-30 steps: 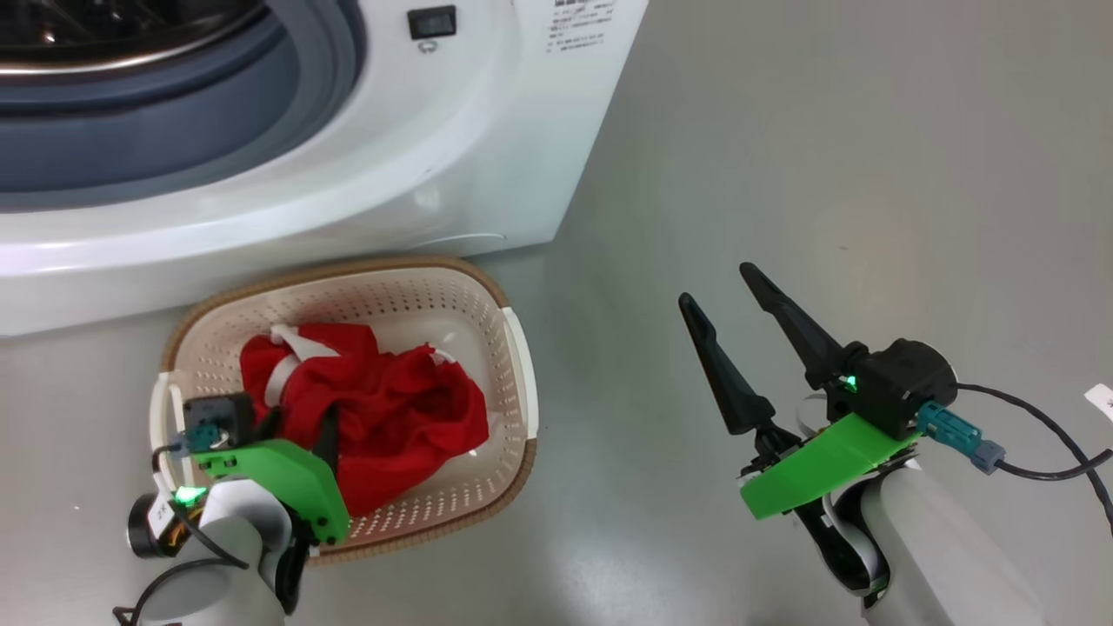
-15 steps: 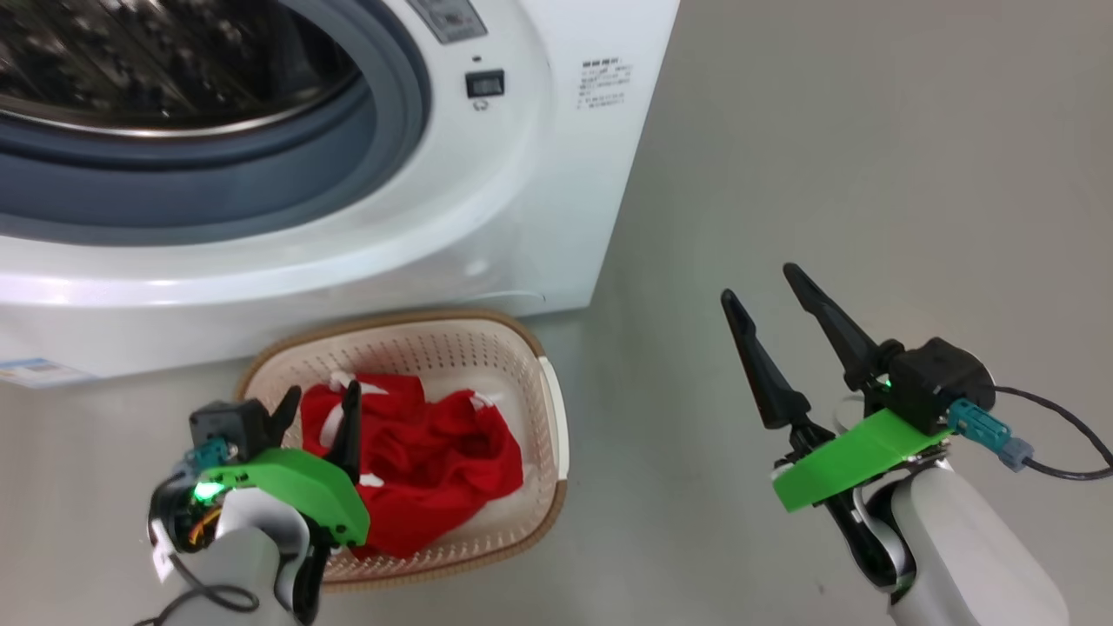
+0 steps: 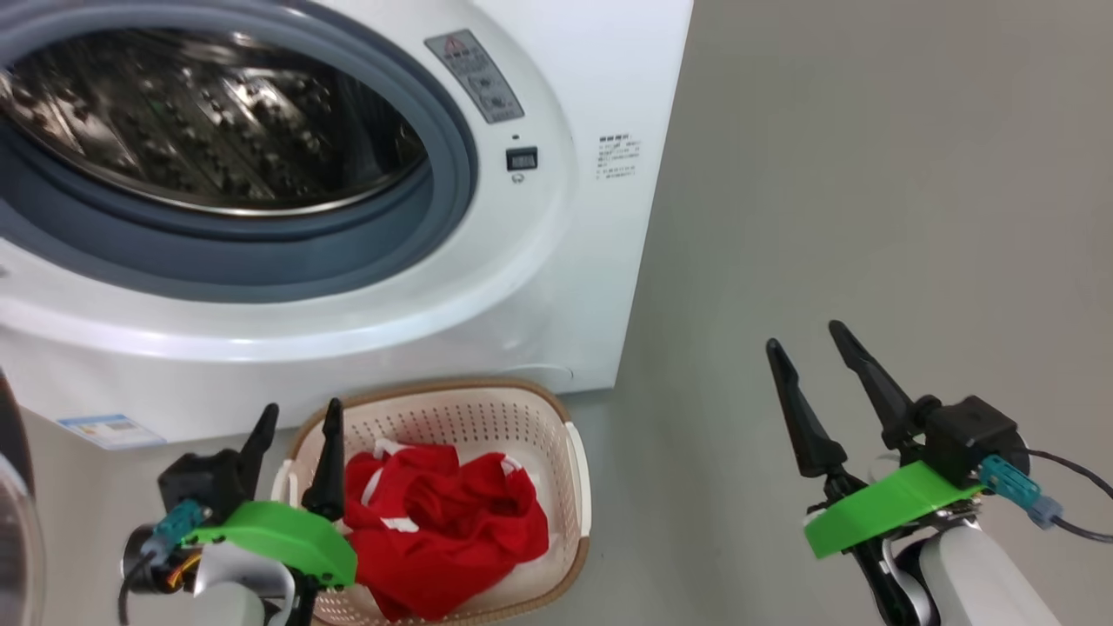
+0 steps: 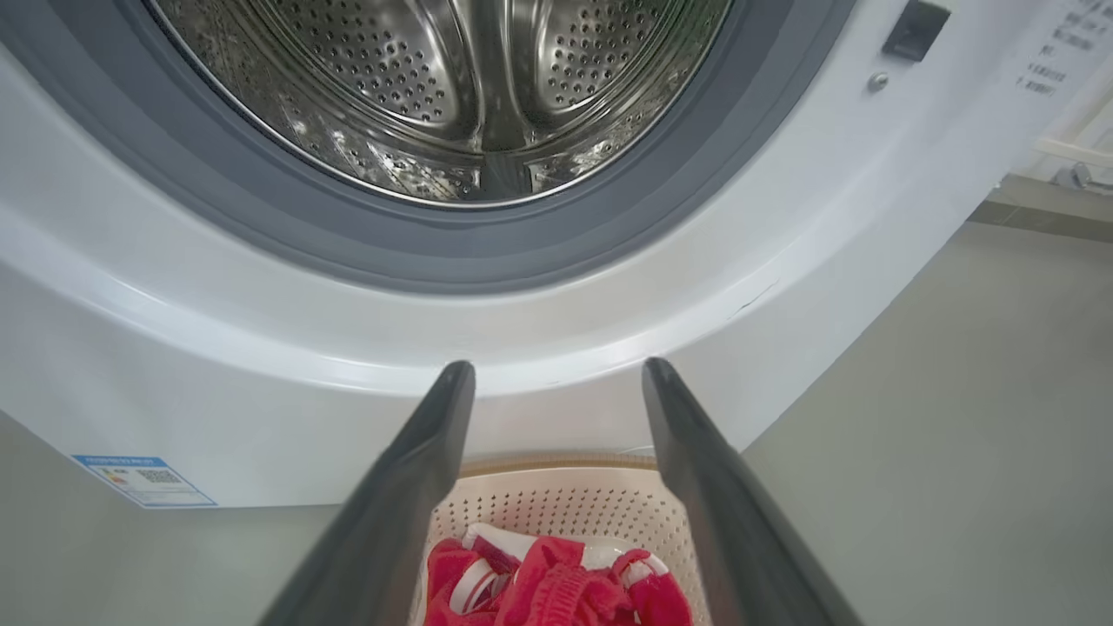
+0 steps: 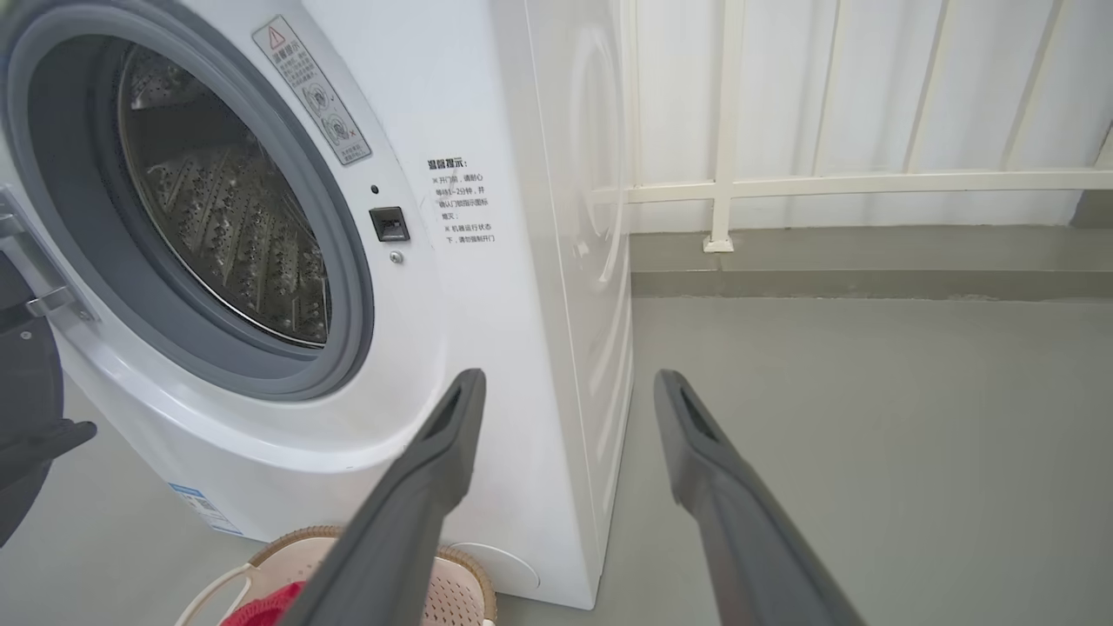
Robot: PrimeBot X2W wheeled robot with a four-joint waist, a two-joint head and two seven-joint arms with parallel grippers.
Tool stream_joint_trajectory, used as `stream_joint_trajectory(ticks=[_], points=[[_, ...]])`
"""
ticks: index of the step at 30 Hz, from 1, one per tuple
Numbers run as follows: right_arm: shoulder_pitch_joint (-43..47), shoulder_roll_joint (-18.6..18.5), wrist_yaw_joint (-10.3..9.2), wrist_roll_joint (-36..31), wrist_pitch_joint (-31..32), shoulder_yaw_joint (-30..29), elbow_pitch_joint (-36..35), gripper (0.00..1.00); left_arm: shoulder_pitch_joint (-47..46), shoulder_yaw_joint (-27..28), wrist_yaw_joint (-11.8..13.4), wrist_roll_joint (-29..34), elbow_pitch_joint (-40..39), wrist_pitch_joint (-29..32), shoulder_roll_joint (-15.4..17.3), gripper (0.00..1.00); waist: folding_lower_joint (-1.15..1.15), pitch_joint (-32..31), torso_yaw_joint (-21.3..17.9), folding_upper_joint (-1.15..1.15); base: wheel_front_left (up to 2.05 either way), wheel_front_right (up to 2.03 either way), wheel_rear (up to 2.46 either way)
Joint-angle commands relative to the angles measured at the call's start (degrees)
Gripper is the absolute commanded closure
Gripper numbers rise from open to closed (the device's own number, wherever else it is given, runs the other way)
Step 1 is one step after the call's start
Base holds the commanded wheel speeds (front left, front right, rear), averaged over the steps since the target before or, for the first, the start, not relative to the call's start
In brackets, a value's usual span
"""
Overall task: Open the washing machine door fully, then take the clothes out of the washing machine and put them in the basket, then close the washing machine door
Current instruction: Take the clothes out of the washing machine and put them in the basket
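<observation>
Several red clothes [image 3: 443,522] with white trim lie heaped in the basket [image 3: 487,422], filling its middle and near part. The cream basket with the brown rim stands on the grey floor [image 3: 869,217], its far edge close to the foot of the washing machine [image 3: 556,287], near the machine's front right corner. Above it the grey rubber ring [image 3: 435,217] frames the perforated steel drum [image 3: 200,130]. The washing machine door [image 5: 26,409] is swung open, and its dark rim shows at the left edge of the right wrist view. A small blue sticker [image 3: 109,429] sits low on the machine's front. The left gripper [image 3: 301,416] hangs over the basket's left rim, fingers spread wide around nothing, pointing at the machine. The right gripper [image 3: 804,343] is well apart to the right over the floor, equally wide and holding nothing.
</observation>
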Motion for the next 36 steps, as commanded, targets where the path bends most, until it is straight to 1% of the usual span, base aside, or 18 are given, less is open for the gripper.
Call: stream_joint_trajectory(ticks=[1,4,7,15,24,36], points=[[0.87,0.26,0.19,-1.2,-0.36,0.4,-2.2,0.0,1.55,2.7,0.64,0.9,-3.87,-0.68,1.13,0.0,0.0,-2.68,0.39,0.0,0.0,0.0,0.0],[2.25,0.42,0.19,-1.53,-0.36,-0.38,-3.01,0.0,4.2,5.22,0.44,0.14,-8.94,-0.68,0.49,0.0,0.0,-4.25,0.23,0.0,0.0,0.0,0.0],[3.45,0.37,0.19,-2.41,-0.36,-0.6,-3.89,0.0,6.77,6.25,0.19,0.96,-12.53,-0.68,0.09,0.0,0.0,-5.74,0.15,0.0,0.0,0.0,0.0],[5.12,0.2,0.19,-3.05,-0.36,-1.0,-5.56,0.0,10.92,7.78,-0.02,3.55,-18.59,-0.69,-0.32,0.0,0.0,-7.67,-0.1,0.0,0.0,0.0,0.0],[8.06,0.02,0.19,-2.66,-0.36,-1.6,-7.14,0.0,16.09,8.69,-0.69,2.57,-21.75,-0.69,-0.69,0.0,0.0,-10.84,-0.04,0.0,0.0,0.0,0.0],[9.66,-0.64,0.19,-2.77,-0.36,-1.82,-8.1,0.0,18.95,7.67,0.14,3.46,-23.58,-0.69,-0.83,0.0,0.0,-12.25,0.25,0.0,0.0,0.0,0.0]])
